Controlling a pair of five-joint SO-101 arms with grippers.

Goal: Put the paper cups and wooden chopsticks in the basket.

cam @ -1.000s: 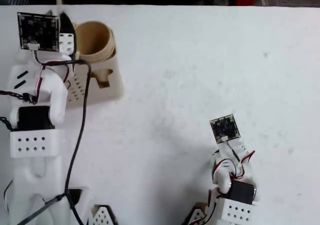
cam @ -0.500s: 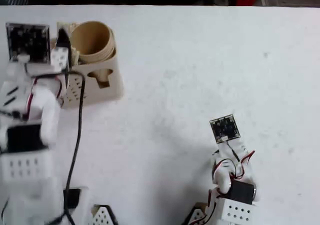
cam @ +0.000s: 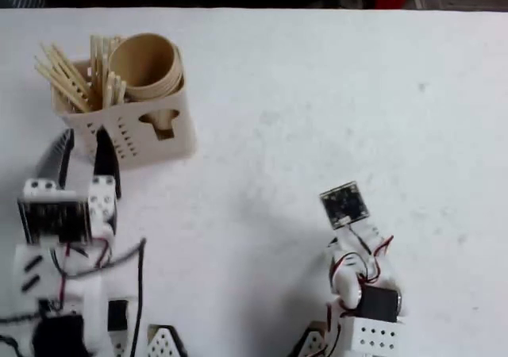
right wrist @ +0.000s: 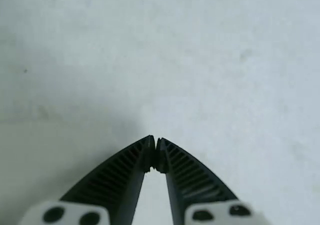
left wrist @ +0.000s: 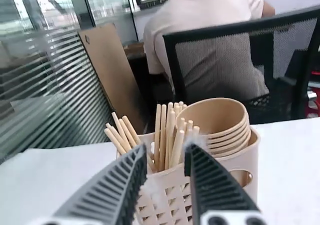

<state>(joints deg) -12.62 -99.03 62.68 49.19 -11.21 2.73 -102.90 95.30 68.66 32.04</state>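
Observation:
A cream slotted basket (cam: 159, 139) stands at the table's far left. Stacked tan paper cups (cam: 148, 62) sit in one side of it and a bundle of wooden chopsticks (cam: 79, 75) leans in the other. My left gripper (cam: 82, 149) hangs just in front of the basket, open, with nothing between its fingers. In the left wrist view the basket (left wrist: 237, 185), cups (left wrist: 220, 122) and chopsticks (left wrist: 165, 132) lie just beyond that gripper (left wrist: 167, 150). My right gripper (right wrist: 154, 146) is shut and empty over bare table.
The right arm (cam: 359, 274) sits near the table's front edge, right of centre. White tabletop (cam: 333, 103) stretches across the middle and right. Behind the table are a black mesh chair (left wrist: 235, 60) and a glass partition with blinds.
My left arm has drawn back from over the basket toward the table's front edge, uncovering the chopsticks standing in the basket. The right arm has shifted slightly.

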